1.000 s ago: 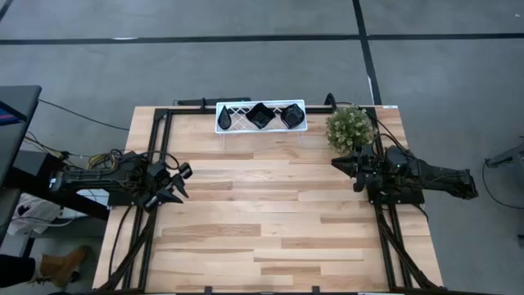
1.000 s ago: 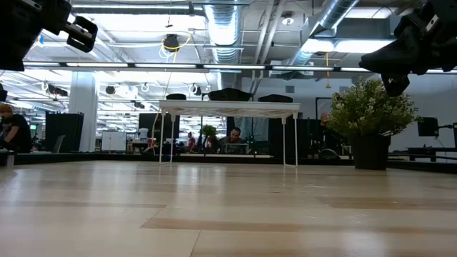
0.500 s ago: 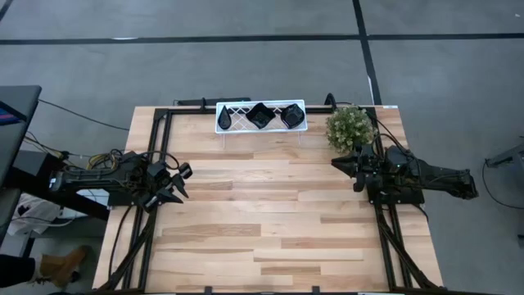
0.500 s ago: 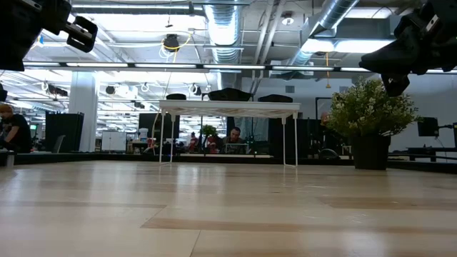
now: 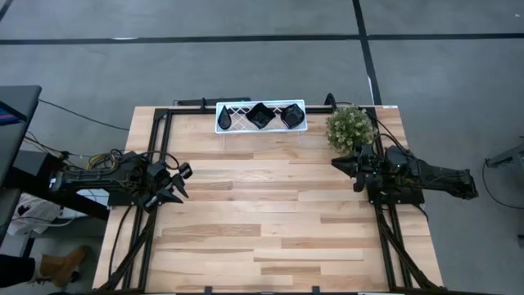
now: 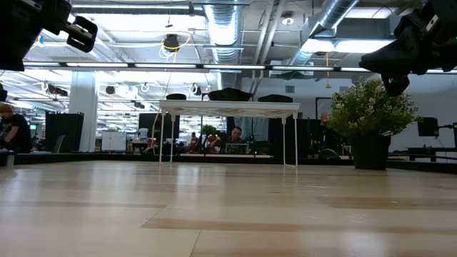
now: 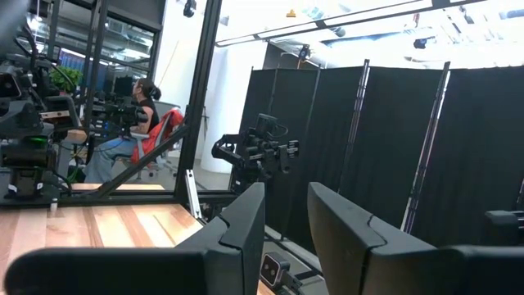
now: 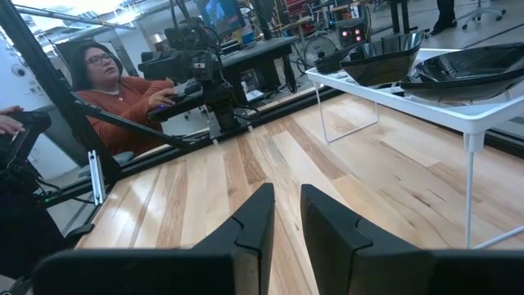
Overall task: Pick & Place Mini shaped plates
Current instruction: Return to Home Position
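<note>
The mini shaped plates [image 5: 259,115] in view all sit on the white wire rack [image 5: 301,104] at the 12 o'clock edge of the table [image 5: 262,221]. They form three black stacks, side by side along the rack.

- **Middle stack:** a wavy square turned as a diamond, with corners toward 12, 3, 6 and 9 o'clock.
- **Stack at the rack's 9 o'clock end:** narrow, with its long axis slanting roughly from 7 to 1 o'clock (which end is the tip is too small to tell).
- **Stack at the 3 o'clock end:** rounder, and I cannot tell its axis.

A green plant [image 5: 350,127] stands just beside the rack on its 3 o'clock side, not touching it.

The left gripper [image 5: 180,183] hangs above the table's 9 o'clock side and points toward 3 o'clock. Its fingers [image 7: 246,233] stand a narrow gap apart with nothing between them. The right gripper [image 5: 342,168] hangs at the 3 o'clock side, just at the plant's 6 o'clock, and points toward 9 o'clock. Its jaws are likewise narrowly parted and empty. The right wrist view shows a seated person [image 8: 123,90] beyond the table.
</note>
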Tool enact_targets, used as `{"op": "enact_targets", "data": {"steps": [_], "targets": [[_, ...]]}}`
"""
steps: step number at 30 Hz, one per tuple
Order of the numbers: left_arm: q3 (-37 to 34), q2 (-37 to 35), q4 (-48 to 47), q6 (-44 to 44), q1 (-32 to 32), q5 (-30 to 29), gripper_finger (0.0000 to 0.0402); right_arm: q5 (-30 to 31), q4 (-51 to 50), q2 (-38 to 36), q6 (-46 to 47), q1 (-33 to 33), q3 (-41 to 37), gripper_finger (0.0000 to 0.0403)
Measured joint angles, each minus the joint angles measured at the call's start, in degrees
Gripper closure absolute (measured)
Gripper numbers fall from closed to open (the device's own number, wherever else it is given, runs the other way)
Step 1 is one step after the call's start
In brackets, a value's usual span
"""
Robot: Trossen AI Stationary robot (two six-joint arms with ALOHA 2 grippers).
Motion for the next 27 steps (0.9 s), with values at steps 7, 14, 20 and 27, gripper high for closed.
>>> {"op": "enact_targets", "data": {"steps": [7,14,20,27], "targets": [[0.0,0.0,0.0,0.0,0.0,0.0,0.0305,0.0,0.0,0.0,0.0,0.0,0.0,0.0344],[0.0,0.0,0.0,0.0,0.0,0.0,0.0305,0.0,0.0,0.0,0.0,0.0,0.0,0.0344],[0.0,-0.7,0.0,0.0,0.0,0.0,0.0305,0.0,0.0,0.0,0.0,0.0,0.0,0.0344],[0.0,-4.9,0.2,0.0,0.0,0.0,0.0305,0.0,0.0,0.0,0.0,0.0,0.0,0.0344]]}}
